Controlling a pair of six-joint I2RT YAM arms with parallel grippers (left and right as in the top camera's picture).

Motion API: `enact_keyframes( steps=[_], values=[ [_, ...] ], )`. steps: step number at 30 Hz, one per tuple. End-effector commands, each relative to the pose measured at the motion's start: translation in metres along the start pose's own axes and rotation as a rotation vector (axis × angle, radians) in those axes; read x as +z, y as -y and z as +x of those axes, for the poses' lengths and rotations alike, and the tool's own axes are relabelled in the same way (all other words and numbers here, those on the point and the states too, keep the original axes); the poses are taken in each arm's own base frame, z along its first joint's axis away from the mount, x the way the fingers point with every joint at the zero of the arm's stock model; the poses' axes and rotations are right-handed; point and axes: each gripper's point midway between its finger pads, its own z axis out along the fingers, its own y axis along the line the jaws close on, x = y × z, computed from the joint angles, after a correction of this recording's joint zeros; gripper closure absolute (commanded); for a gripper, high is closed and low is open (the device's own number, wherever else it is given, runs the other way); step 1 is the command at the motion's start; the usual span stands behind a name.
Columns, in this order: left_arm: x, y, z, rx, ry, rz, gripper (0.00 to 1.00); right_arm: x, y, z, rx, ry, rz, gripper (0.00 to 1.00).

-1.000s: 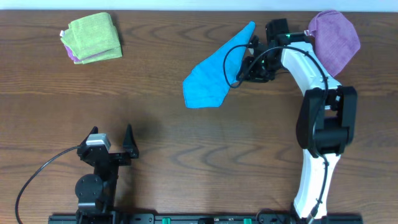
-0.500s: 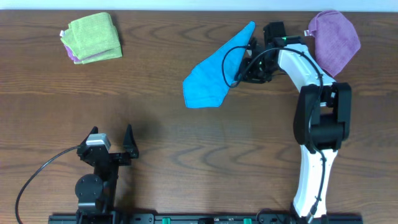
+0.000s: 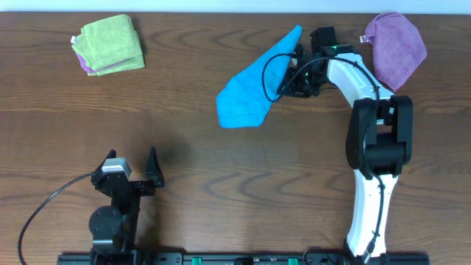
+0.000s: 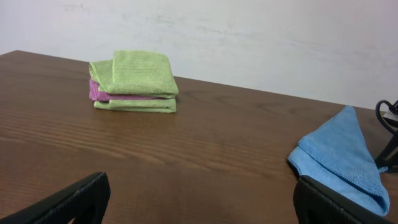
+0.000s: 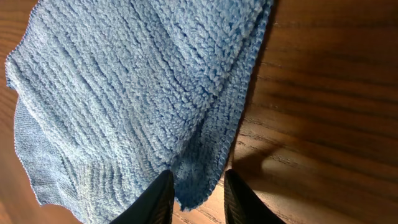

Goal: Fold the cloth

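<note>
The sky-blue cloth [image 3: 246, 92] lies rumpled on the far middle of the table, one corner pointing toward the far edge. It fills the right wrist view as blue cloth [image 5: 137, 93] and shows at the right of the left wrist view as blue cloth [image 4: 342, 162]. My right gripper [image 3: 289, 79] is low at its right edge. In the wrist view the right gripper [image 5: 198, 196] straddles a hanging corner, jaws narrow but with bare wood showing beside the right finger [image 5: 239, 199]. My left gripper [image 3: 132, 160] rests wide open near the front left; the left gripper [image 4: 202, 208] holds nothing.
A lime-green folded cloth [image 3: 110, 44] with a purple layer in it lies at the far left, also the green stack [image 4: 134, 81]. A purple cloth [image 3: 396, 48] lies far right, behind the right arm. A black cable [image 3: 274, 73] loops over the blue cloth.
The right arm has edged slightly left toward the cloth and its jaws have narrowed around the cloth's corner. The left arm and the cloths have not moved.
</note>
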Motion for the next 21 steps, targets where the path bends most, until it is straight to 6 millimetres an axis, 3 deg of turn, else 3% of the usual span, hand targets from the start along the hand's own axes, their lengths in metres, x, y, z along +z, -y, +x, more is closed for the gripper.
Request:
enact_keyframes(
  steps=[1,6,9,10,15,21],
  values=[
    [0.002,-0.005,0.019,0.015,-0.047,-0.018,0.05,0.008,-0.003,0.005,0.016,-0.021,-0.012,0.73],
    [0.002,-0.005,0.019,0.015,-0.047,-0.018,0.05,0.013,-0.013,0.01,0.005,-0.038,-0.019,0.76],
    [0.002,-0.005,0.019,0.015,-0.047,-0.018,0.05,0.015,-0.017,0.011,-0.005,-0.042,-0.014,0.89],
    [0.002,-0.005,0.019,0.015,-0.047,-0.018,0.05,0.016,-0.017,0.012,-0.007,-0.042,-0.011,0.98],
    [0.002,-0.005,0.019,0.015,-0.047,-0.018,0.04,0.014,-0.012,0.016,0.012,-0.06,-0.005,0.99],
    [0.002,-0.005,0.019,0.015,-0.047,-0.018,0.05,0.003,0.012,0.044,0.099,-0.169,0.078,0.99]
  ],
)
